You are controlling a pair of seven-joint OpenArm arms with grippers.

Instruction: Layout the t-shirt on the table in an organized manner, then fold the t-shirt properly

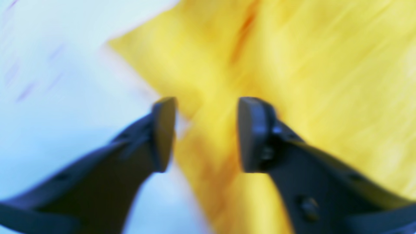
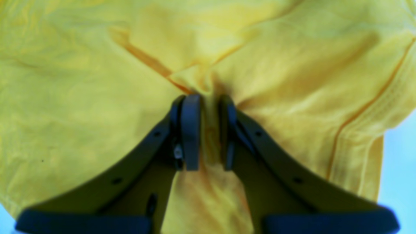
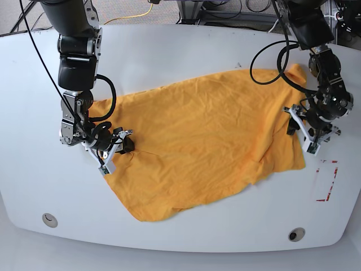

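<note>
Orange-yellow cotton t-shirt [image 3: 208, 141] spread across white table [image 3: 169, 51], long axis left-to-right.
Right gripper [image 2: 206, 130] pinches its fabric; left gripper [image 1: 206, 133] gapes apart.

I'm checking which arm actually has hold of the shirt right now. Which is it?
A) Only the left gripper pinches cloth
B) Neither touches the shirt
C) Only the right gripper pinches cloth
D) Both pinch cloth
C: in the right wrist view the right gripper is closed on a bunched fold of the t-shirt, while the left gripper stands open with nothing clamped between its fingers.
</note>
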